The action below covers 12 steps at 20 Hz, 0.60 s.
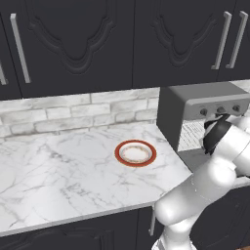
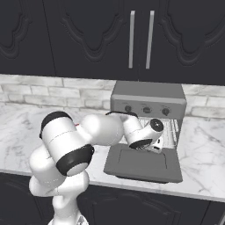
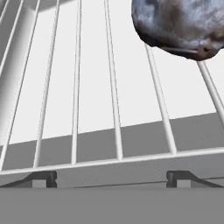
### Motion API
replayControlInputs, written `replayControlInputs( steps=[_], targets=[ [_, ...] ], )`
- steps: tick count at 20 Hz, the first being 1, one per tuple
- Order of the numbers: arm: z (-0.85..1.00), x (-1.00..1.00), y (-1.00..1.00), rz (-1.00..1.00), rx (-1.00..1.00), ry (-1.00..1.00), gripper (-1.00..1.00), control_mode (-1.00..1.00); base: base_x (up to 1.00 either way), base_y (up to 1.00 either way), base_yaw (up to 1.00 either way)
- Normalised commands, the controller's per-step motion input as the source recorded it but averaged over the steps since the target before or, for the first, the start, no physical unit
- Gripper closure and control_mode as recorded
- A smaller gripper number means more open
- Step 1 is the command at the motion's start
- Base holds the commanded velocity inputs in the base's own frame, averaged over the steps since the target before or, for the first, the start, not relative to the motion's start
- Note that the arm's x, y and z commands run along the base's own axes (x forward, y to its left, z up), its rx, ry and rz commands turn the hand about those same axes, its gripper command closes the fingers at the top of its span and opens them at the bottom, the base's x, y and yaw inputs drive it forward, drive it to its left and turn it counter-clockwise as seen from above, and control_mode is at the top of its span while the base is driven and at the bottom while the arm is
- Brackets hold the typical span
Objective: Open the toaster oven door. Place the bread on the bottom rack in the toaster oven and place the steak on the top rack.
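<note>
steak (image 3: pixel 179 26) on oven rack (image 3: pixel 114 109), hand (image 3: pixel 111 177) open

Even, flat light in all 3 views, no clear source. Marble counter (image 1: pixel 58 176) bright w/ no glare; dark cabinets (image 1: pixel 78 44) w/ faint sheen on relief only. Soft shadow under arm on toaster oven door (image 2: pixel 145 165). Oven interior pale, nearly washed out behind rack (image 3: pixel 113 109). Steak (image 3: pixel 179 26) close up, slightly soft/pixelated. No edge distortion, no motion blur
</note>
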Motion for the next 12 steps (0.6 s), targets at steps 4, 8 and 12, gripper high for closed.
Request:
replayControlInputs(
  steps=[4, 8, 12],
  targets=[
    [0.00, 0.34, 0.00, -0.09, 0.05, -0.05, -1.00, -1.00, 0.00, 0.00, 0.00],
    [-0.02, 0.28, 0.00, -0.08, 0.05, -0.05, -1.00, -1.00, 0.00, 0.00, 0.00],
    [-0.03, 0.10, -0.03, -0.07, 0.03, -0.02, -1.00, -1.00, 0.00, 0.00, 0.00]
  ],
)
